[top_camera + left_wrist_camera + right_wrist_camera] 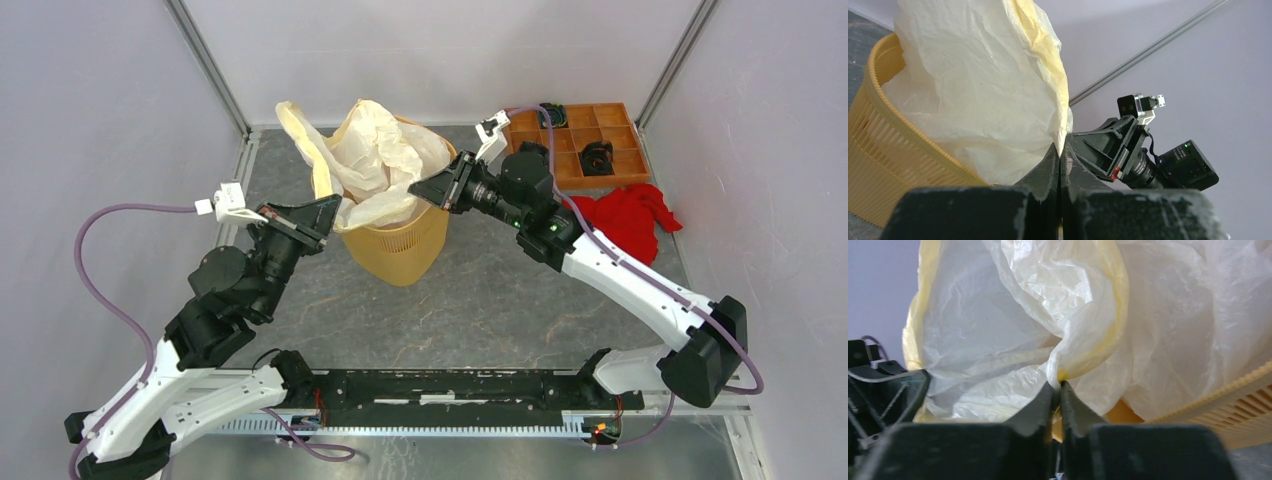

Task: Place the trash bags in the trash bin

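L fingers (1045, 170) & R fingers (1035, 407) each pinch trash bag (375, 150) edge, atop trash bin (400, 250).

We count one trash bag (375, 155), one trash bin (400, 250), one orange tray (625, 125), one red cloth (625, 215).

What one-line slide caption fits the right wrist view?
Right gripper pinching a fold of the cream trash bag that bulges over the orange-yellow lattice bin.
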You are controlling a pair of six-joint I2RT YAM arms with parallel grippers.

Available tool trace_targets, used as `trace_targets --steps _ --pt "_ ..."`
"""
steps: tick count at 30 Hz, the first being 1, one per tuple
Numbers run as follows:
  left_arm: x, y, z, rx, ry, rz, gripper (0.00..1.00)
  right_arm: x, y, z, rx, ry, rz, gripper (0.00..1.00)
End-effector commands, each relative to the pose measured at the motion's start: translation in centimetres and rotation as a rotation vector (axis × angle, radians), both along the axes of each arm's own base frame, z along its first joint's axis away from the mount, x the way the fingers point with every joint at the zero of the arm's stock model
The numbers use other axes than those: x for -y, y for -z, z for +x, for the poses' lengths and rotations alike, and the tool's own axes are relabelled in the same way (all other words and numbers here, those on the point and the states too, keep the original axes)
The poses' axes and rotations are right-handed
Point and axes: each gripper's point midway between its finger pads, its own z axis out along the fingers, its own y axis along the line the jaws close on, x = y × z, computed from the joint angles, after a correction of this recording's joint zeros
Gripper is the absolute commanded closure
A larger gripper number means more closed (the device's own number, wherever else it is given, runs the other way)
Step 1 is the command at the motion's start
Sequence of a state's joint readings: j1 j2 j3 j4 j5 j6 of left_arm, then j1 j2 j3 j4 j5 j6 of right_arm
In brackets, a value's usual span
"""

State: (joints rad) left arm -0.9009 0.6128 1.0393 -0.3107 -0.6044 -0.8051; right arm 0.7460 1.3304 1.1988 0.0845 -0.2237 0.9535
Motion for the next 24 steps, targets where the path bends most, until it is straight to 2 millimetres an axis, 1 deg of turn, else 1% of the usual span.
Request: trace_targets --steps 1,2,3,4,5,7,9,10,13,15,18,20,23,24 --pt "-1.3 0.6 0.7 -0.016 -0.087 0.007 0.98 1.7 -1.1 1.1 0.065 0.108 -0.047 0.94" --pt "-1.8 1.3 0.9 -0.035 -0.114 0.031 0.98 2.5 -1.0 1.0 0.089 0.13 -0.077 1.0" --pt "-2.2 2.2 0.9 -0.054 -0.135 0.056 0.98 3.3 -0.9 0.8 0.119 0.149 -0.097 1.0" --pt "-2.7 3.0 0.9 -0.068 -0.155 0.07 0.98 4.0 -0.1 0.5 0.13 0.155 -0.136 1.0" --pt "-3.2 3.8 0.8 -0.081 -0.171 0.082 0.98 4.6 0.1 0.1 0.15 0.157 -0.151 1.0" --pt "-4.0 5.2 0.4 -0.098 -0.182 0.08 0.98 5.4 1.6 -0.6 0.168 0.153 -0.194 1.0" --pt "-4.3 7.5 0.1 -0.13 -0.186 0.084 0.98 6.0 3.2 -1.1 0.187 0.149 -0.222 1.0" --pt "-4.3 8.7 0.1 -0.15 -0.187 0.085 0.98 6.2 3.2 -1.1 0.211 0.152 -0.22 1.0" --pt "-3.6 12.2 0.2 -0.206 -0.177 0.1 0.97 6.5 4.8 -1.3 0.258 0.134 -0.284 1.0" --pt "-3.0 14.1 0.4 -0.245 -0.169 0.135 0.91 7.0 5.7 -0.9 0.286 0.152 -0.329 1.0" --pt "-2.7 15.8 0.5 -0.301 -0.165 0.211 0.75 7.6 7.1 -0.3 0.319 0.181 -0.376 1.0" --pt "-3.1 16.1 0.3 -0.323 -0.175 0.244 0.65 8.0 7.9 0.0 0.32 0.196 -0.419 1.0" --pt "-4.4 15.4 -0.3 -0.327 -0.192 0.283 0.45 8.5 8.6 -0.1 0.333 0.194 -0.452 0.99" --pt "-5.0 15.1 -0.6 -0.332 -0.203 0.295 0.36 8.7 8.6 -0.1 0.338 0.201 -0.456 0.99"
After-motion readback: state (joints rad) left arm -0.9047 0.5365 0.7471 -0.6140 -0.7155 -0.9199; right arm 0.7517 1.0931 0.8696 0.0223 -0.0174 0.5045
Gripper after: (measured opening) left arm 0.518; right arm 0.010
